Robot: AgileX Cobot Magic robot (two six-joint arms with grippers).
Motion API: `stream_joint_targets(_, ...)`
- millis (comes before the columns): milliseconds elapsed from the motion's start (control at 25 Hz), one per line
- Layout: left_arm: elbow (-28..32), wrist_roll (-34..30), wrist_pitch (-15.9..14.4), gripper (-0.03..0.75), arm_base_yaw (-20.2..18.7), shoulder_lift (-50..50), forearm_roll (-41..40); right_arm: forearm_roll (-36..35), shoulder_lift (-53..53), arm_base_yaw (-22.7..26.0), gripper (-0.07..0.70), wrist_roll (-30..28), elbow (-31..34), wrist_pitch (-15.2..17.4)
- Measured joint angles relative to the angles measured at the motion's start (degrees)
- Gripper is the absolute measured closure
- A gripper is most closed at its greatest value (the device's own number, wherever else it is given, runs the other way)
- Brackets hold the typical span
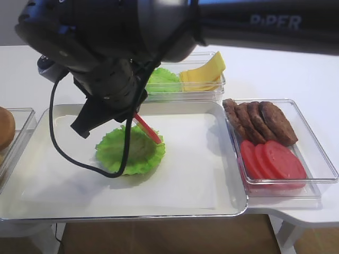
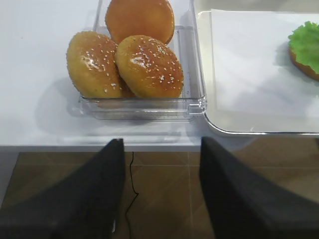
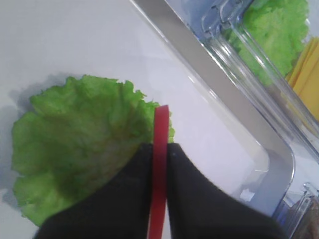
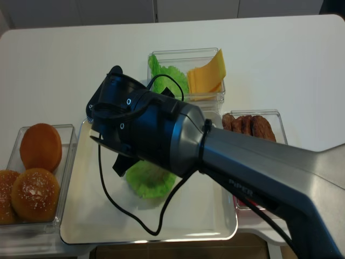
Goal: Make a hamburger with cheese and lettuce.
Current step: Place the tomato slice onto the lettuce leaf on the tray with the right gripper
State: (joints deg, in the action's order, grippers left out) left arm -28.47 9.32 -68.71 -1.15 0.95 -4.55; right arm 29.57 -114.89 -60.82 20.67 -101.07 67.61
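The hamburger is a low stack on the tray's white paper: a ruffled light-green lettuce leaf (image 1: 127, 153) (image 3: 75, 144) (image 4: 146, 181) lies over a brown base that shows under the leaf (image 2: 305, 42) in the left wrist view. My right gripper (image 3: 159, 148) hovers just above the leaf's far edge, shut on a red tomato slice (image 1: 148, 128) (image 3: 161, 129) held edge-on. Yellow cheese slices (image 1: 204, 71) (image 4: 207, 73) lean in the back box. My left gripper (image 2: 162, 149) hangs open and empty off the table's front edge, near the buns.
The metal tray (image 1: 228, 159) fills the middle. A clear box on the right holds brown patties (image 1: 259, 121) and tomato slices (image 1: 273, 159). More green leaves (image 1: 161, 82) share the cheese box. Sesame buns (image 2: 134, 59) (image 4: 35, 172) fill the left box. A black cable loops over the tray.
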Motion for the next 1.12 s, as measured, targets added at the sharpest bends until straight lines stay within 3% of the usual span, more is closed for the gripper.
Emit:
stream_joint_targets(480, 0.0, 0.0, 0.0, 0.354, 0.0, 0.0, 0.0, -0.22, 0.0, 0.0, 0.577, 0.1, 0.0, -1.48)
stream_joint_targets(1120, 0.0, 0.0, 0.0, 0.354, 0.0, 0.0, 0.0, -1.17, -0.45, 0.0, 0.578, -0.76, 0.0, -1.17)
